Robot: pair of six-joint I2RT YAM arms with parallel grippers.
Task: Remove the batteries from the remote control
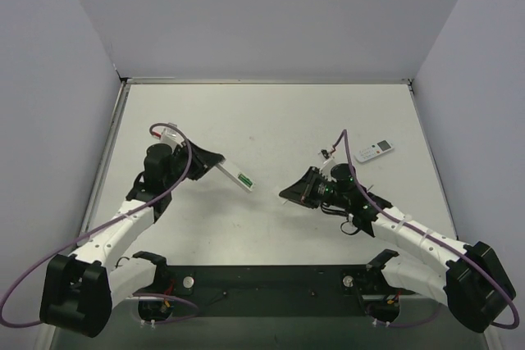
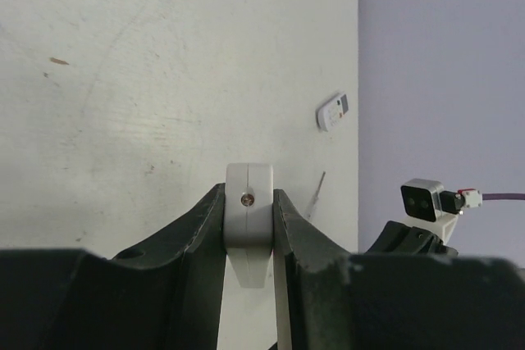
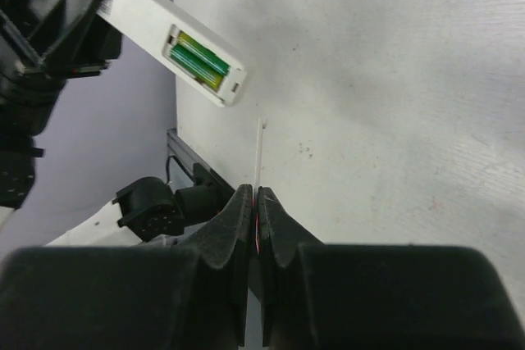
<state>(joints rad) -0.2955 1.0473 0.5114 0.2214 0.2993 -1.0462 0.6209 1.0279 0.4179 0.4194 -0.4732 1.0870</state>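
My left gripper (image 1: 215,163) is shut on one end of a white remote control (image 1: 236,175) and holds it above the table; its jaws clamp the remote's end in the left wrist view (image 2: 248,206). The remote's battery bay is open, with two green batteries (image 3: 197,59) side by side inside. No blue batteries are in view. My right gripper (image 1: 285,194) is shut on a thin white stick (image 3: 259,149). The stick's tip points at the remote's free end (image 3: 225,92), a short gap away.
A second white remote (image 1: 375,151) lies on the table at the far right, also seen in the left wrist view (image 2: 335,111). Grey walls close in the table on three sides. A black rail (image 1: 262,280) runs between the arm bases.
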